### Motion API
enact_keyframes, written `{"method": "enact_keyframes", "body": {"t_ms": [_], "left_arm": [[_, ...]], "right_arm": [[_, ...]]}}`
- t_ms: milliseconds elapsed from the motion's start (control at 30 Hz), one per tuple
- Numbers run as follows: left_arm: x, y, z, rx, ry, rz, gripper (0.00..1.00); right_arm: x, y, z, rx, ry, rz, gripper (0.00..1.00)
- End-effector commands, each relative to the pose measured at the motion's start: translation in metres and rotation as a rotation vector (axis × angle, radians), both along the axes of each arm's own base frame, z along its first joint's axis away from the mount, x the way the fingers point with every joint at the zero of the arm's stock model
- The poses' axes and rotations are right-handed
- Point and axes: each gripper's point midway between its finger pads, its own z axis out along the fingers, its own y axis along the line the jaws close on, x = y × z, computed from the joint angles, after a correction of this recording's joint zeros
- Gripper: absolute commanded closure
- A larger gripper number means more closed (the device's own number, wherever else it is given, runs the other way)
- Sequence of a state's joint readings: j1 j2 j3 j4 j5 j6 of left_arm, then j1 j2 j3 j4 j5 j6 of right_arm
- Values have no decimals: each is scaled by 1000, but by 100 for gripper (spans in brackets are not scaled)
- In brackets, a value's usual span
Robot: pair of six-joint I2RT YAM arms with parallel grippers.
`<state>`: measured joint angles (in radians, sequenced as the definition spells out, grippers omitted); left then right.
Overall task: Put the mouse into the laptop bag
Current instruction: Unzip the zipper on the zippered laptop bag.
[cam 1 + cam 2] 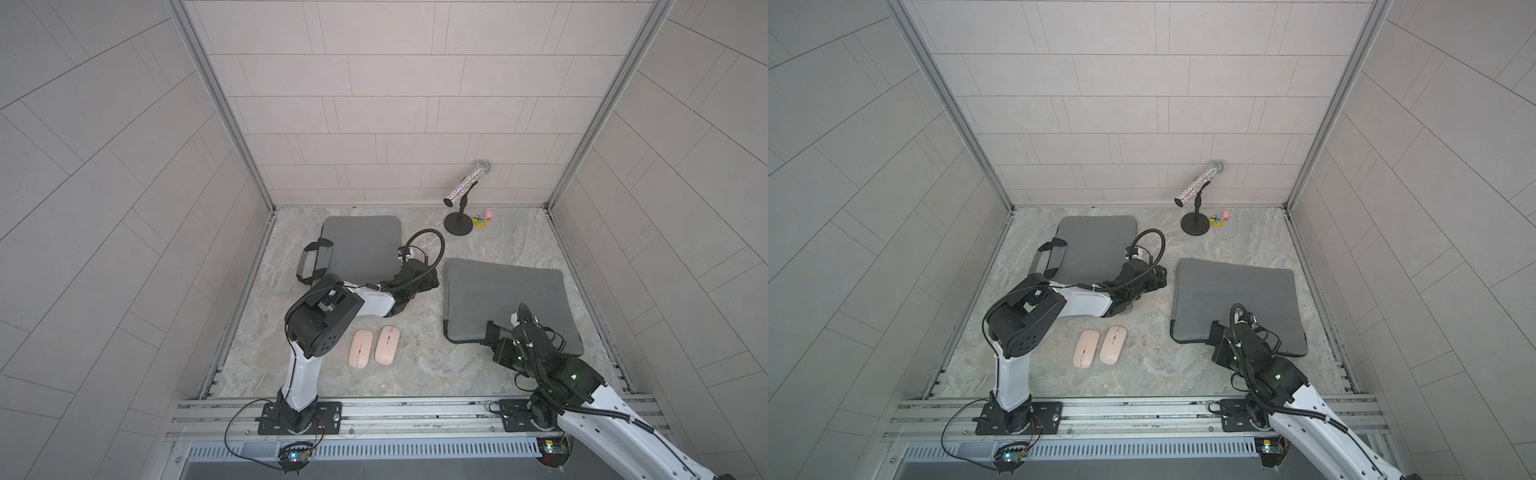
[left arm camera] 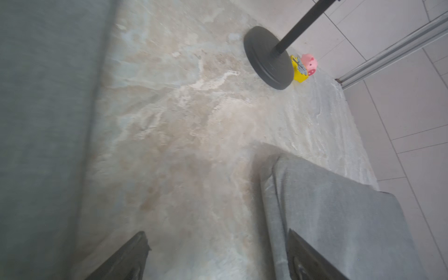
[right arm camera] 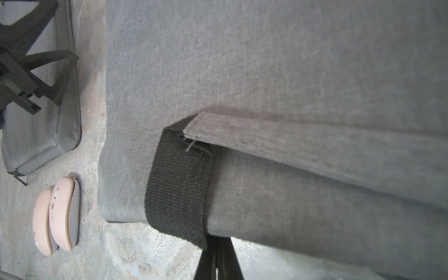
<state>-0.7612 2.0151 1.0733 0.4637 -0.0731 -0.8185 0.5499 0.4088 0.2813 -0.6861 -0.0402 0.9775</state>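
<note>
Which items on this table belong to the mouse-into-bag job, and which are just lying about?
Job: pink mouse; second pink mouse; far laptop bag; near laptop bag, strap pinched by right gripper.
Lying about: glittery microphone on stand; yellow toy; pink pig.

In its wrist view the left gripper (image 2: 215, 242) is cut off by the edge, as is the stand's pole (image 2: 300, 26); the left bag (image 2: 43, 121) is blurred there. In the right wrist view one mouse (image 3: 41, 218) is half hidden behind a second mouse (image 3: 64, 213), and the right gripper (image 3: 217, 244) is partly covered by the strap (image 3: 179, 189). The toys (image 1: 482, 220) can be made out as a pink pig and a yellow toy in the left wrist view.
</note>
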Motion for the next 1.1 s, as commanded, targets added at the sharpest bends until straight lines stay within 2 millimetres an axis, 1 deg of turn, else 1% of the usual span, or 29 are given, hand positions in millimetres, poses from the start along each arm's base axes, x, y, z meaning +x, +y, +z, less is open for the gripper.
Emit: {"method": "enact_keyframes", "body": {"t_ms": [0,67,133,233,333,367,400,433,500,533,567,600,633,733,867,933,1000,1067], "left_arm": [[-5,-25,-13,-52,40,-84,8],[-4,-31,-17,-73,45,-89,8],[-5,-39,-17,-96,41,-103,8],[-11,-57,-18,-106,42,-133,8],[-17,-74,-24,-90,54,-156,8],[-18,-79,-27,-85,57,-164,11],[-19,-83,-30,-86,60,-168,16],[-20,-87,-33,-88,64,-172,28],[-20,-92,-38,-99,74,-174,64],[-19,-93,-40,-103,80,-170,80],[-19,-91,-43,-101,84,-162,91],[-20,-89,-43,-103,83,-155,98],[-21,-82,-44,-102,80,-138,100],[-26,-56,-32,-100,37,-73,100],[-34,-1,-4,-109,-41,51,100],[-42,20,9,-121,-82,96,100],[-50,32,17,-138,-97,113,100],[-60,31,21,-170,-94,97,100]], "right_arm": [[2,-11,5,-30,-17,-53,100],[2,-11,5,-29,-17,-52,100],[2,-11,4,-31,-17,-51,100],[2,-13,2,-37,-17,-58,100],[2,-14,1,-40,-17,-61,100],[2,-14,0,-40,-17,-61,100],[3,-13,0,-39,-17,-61,100],[3,-13,-1,-38,-16,-63,100],[3,-14,-3,-41,-14,-63,100],[3,-15,-3,-45,-13,-65,100],[3,-15,-4,-50,-13,-65,100],[4,-17,-4,-56,-13,-69,100],[4,-19,-5,-66,-12,-74,100],[8,-24,-8,-88,-6,-96,100],[14,-30,-15,-100,24,-123,100],[16,-34,-18,-96,44,-139,100],[19,-39,-19,-92,64,-159,100],[21,-45,-18,-92,70,-186,100]]}}
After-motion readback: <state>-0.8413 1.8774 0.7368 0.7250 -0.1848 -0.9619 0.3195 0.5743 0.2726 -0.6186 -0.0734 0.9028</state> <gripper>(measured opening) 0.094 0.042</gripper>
